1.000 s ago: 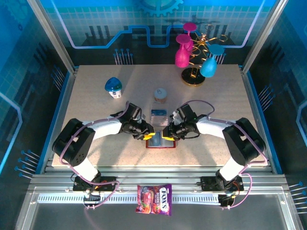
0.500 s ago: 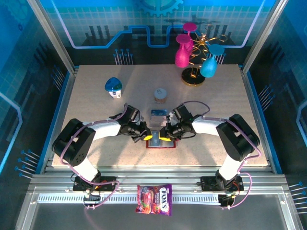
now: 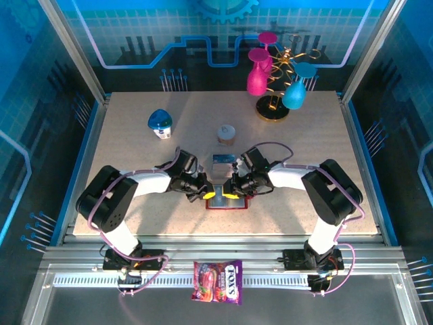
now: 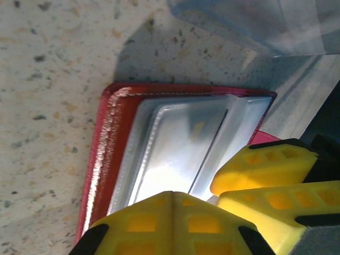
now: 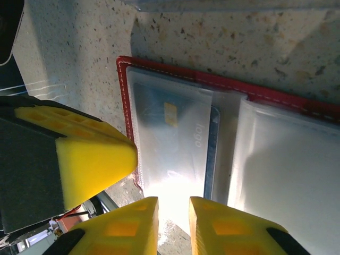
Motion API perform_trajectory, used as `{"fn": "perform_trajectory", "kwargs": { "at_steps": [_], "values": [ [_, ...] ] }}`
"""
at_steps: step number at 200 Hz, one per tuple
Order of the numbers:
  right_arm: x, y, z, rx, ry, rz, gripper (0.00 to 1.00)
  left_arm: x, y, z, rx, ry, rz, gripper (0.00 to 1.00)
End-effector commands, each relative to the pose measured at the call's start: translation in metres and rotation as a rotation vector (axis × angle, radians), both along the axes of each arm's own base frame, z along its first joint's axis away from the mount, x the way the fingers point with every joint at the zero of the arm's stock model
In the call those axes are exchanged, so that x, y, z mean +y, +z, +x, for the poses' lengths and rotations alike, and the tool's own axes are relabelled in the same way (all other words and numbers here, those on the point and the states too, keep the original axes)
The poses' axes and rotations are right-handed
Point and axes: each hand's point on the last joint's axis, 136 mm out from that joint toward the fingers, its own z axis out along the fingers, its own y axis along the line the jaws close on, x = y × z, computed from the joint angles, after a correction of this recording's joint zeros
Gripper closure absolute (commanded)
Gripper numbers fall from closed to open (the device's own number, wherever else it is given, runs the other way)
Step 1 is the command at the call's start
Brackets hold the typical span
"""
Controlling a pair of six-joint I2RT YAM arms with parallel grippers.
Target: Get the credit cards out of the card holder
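Observation:
The red card holder lies open on the table between both arms, grey see-through pockets up. Through one pocket a blue-and-white credit card shows in the right wrist view. My left gripper is shut, its tips together over the near edge of the card holder with nothing between them. My right gripper hovers at the pocket's open end, its jaws a narrow gap apart, gripping nothing I can see. The two grippers almost touch.
A clear plastic box lies just beyond the holder. Further back stand a small jar, a blue-capped white bottle and a gold stand with pink and teal glasses. A candy packet rests on the front rail.
My left gripper's jaws have closed, and it has stayed over the holder's edge. The right gripper has slid a little left over the holder.

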Motion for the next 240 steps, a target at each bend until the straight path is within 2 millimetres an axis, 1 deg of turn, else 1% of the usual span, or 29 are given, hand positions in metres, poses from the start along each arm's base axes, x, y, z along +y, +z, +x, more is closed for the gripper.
{"fn": "perform_trajectory", "kwargs": {
  "at_steps": [1, 7, 10, 30, 73, 170, 240],
  "values": [
    [0.005, -0.001, -0.002, 0.009, 0.016, -0.001, 0.76, 0.003, -0.007, -0.007, 0.037, -0.007, -0.008, 0.99],
    [0.005, -0.002, -0.003, 0.012, 0.016, -0.003, 0.76, 0.003, -0.008, -0.007, 0.038, -0.009, -0.006, 0.99],
    [0.01, 0.005, 0.004, -0.009, 0.016, 0.012, 0.76, 0.004, -0.009, -0.008, 0.042, -0.01, -0.004, 0.99],
    [0.012, 0.007, 0.006, -0.014, 0.021, 0.016, 0.76, 0.005, -0.014, -0.009, 0.055, -0.011, 0.004, 0.99],
    [0.013, 0.003, 0.005, -0.004, 0.022, 0.008, 0.75, 0.007, -0.017, -0.011, 0.065, -0.01, 0.012, 0.99],
    [0.009, -0.006, 0.0, 0.015, 0.034, -0.017, 0.73, 0.009, -0.016, -0.011, 0.066, -0.012, 0.018, 0.98],
    [0.006, 0.007, -0.002, -0.021, 0.035, -0.017, 0.76, 0.008, -0.015, -0.01, 0.064, -0.014, 0.018, 0.98]
  ]
}}
